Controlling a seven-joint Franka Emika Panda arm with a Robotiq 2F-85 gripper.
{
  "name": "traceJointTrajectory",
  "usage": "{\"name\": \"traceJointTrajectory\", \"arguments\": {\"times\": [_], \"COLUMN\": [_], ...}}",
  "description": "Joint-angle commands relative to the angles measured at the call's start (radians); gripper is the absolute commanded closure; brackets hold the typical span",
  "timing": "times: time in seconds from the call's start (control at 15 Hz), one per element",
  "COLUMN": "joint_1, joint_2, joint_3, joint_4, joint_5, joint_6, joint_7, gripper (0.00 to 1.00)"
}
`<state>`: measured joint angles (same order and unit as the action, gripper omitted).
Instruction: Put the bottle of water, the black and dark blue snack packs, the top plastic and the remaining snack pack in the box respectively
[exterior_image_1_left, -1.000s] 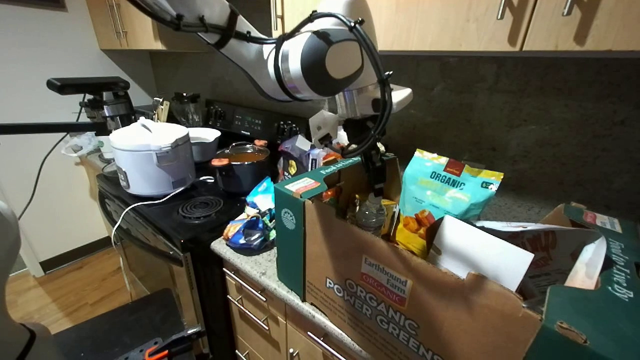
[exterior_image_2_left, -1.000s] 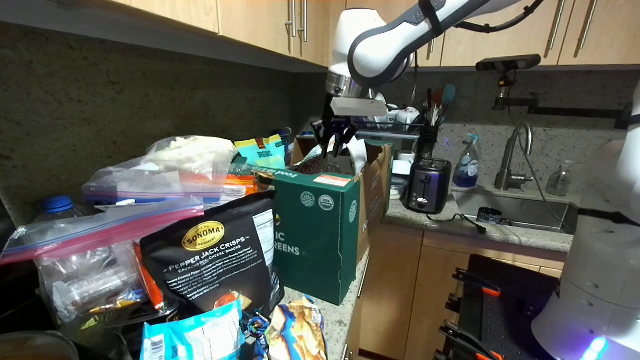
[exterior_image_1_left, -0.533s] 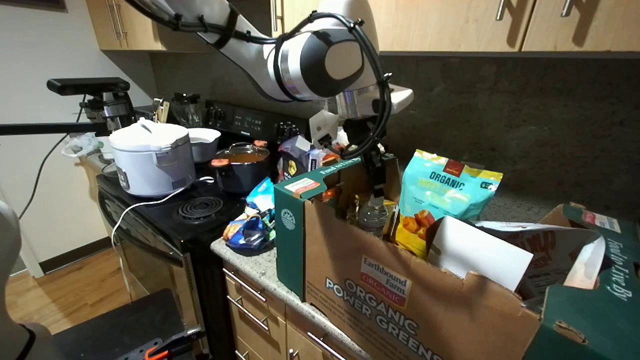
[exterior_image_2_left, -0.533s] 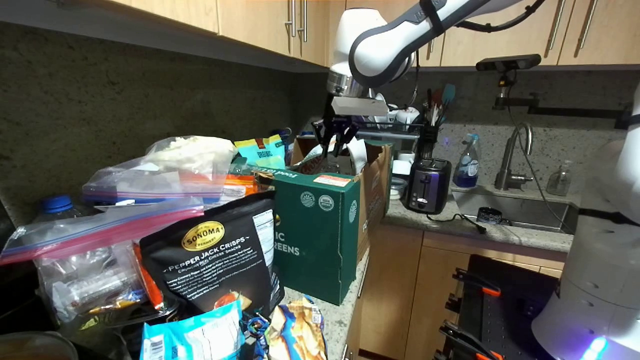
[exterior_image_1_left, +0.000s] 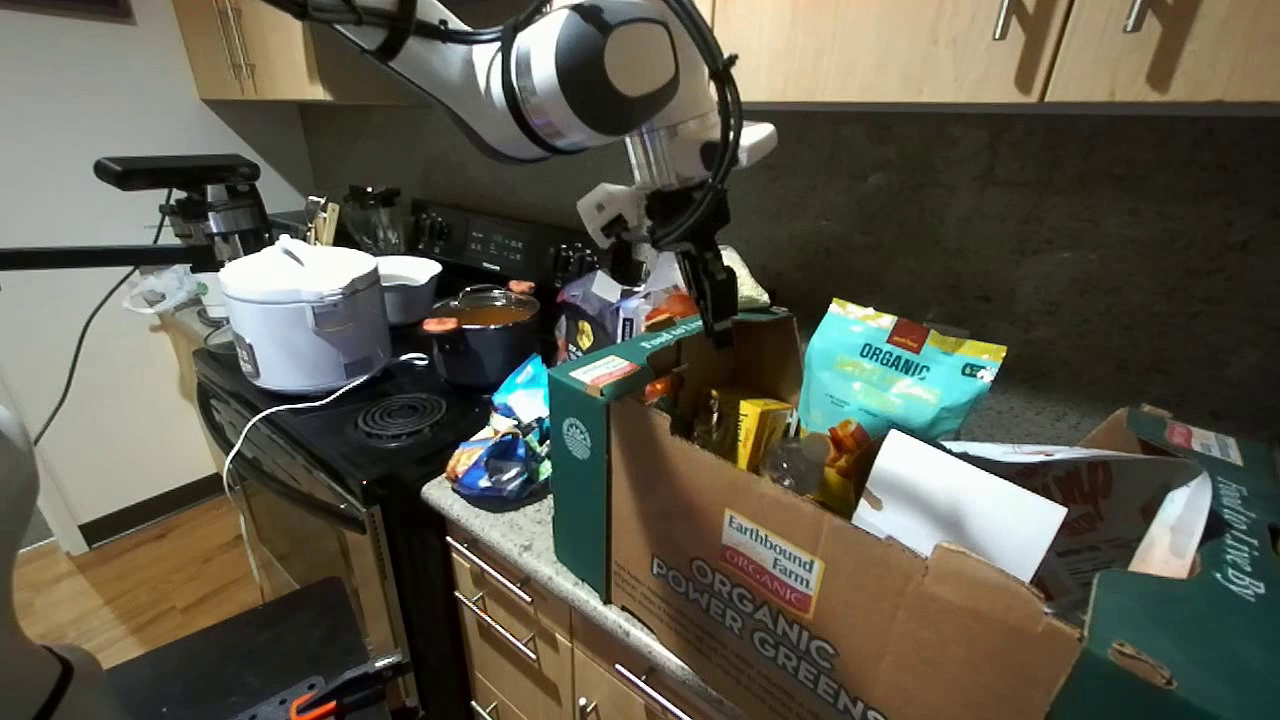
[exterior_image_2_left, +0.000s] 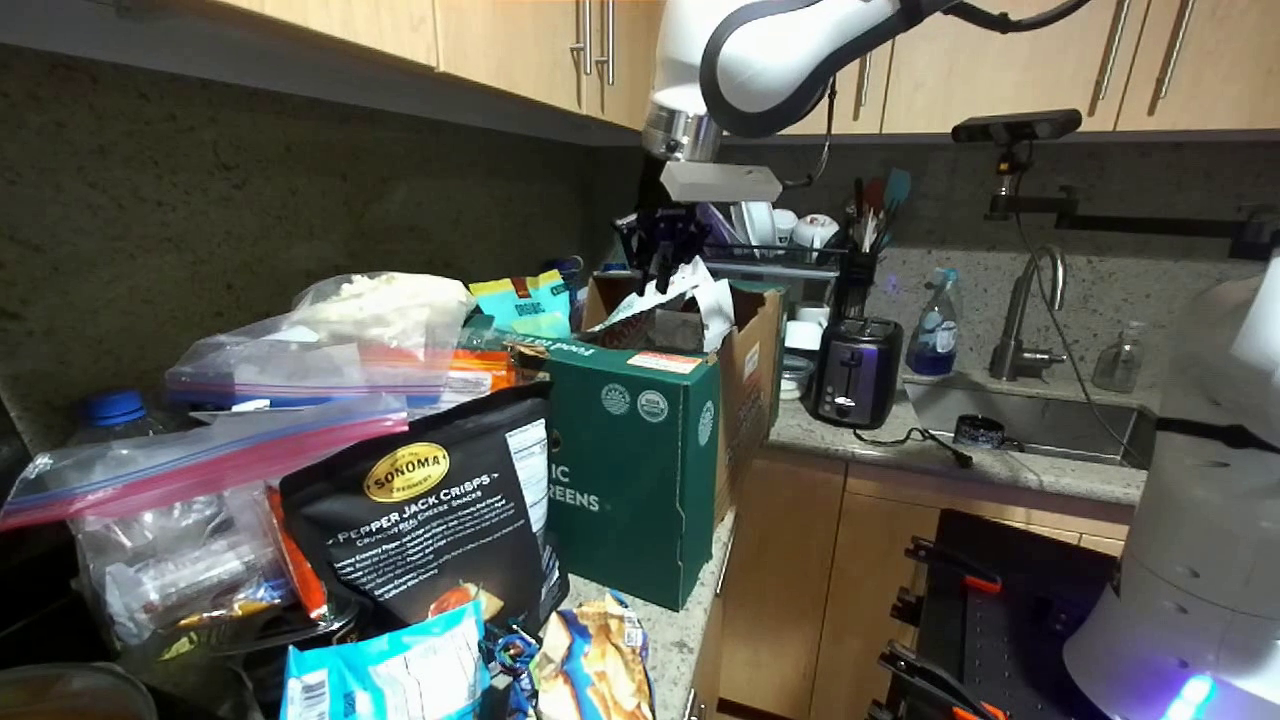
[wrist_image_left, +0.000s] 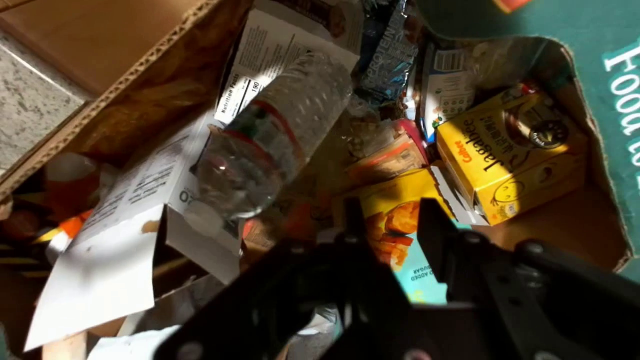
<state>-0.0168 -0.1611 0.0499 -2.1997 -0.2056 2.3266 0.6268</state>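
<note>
Over the big brown box (exterior_image_1_left: 960, 640), my claw (wrist_image_left: 393, 207) hangs pointing down at the end of my robot arm (exterior_image_1_left: 455, 80). From far away, I can see that its two black fingers (wrist_image_left: 354, 215) are just a little bit apart, and part of a bag shows through the gap. The clear bottle of water (wrist_image_left: 280, 130) is inside the box, lying on a slant over a white carton (wrist_image_left: 282, 37). I can't tell how much water it has. Near one wall of the box sits a yellow snack box (wrist_image_left: 505, 155), and a blue-green bag (exterior_image_1_left: 900, 370) stands up tall.

Just outside the green end of the box, I see the black snack pack (exterior_image_2_left: 420, 510) leaning. A dark blue snack pack (exterior_image_1_left: 500, 470) is on the tabletop (exterior_image_1_left: 525, 530), with a light blue pack (exterior_image_2_left: 385, 665) close to it. Behind the black one, a clear plastic bag (exterior_image_2_left: 385, 310) with white stuff inside sits on top of the pile. On the stove (exterior_image_1_left: 345, 445) is a white rice cooker (exterior_image_1_left: 303, 330).
</note>
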Motion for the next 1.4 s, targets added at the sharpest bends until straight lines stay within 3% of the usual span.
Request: {"name": "traceJointTrajectory", "arguments": {"times": [0.0,0.67,1.33], "joint_1": [0.021,0.171,0.241], "joint_2": [-0.052,-0.048,-0.012], "joint_3": [0.033,0.124,0.161], "joint_4": [0.026,0.076,0.082], "joint_5": [0.011,0.201,0.317], "joint_6": [-0.098,-0.298,-0.431], "joint_7": [-0.073,-0.389,-0.537], "gripper": [0.9,0.9,0.87]}}
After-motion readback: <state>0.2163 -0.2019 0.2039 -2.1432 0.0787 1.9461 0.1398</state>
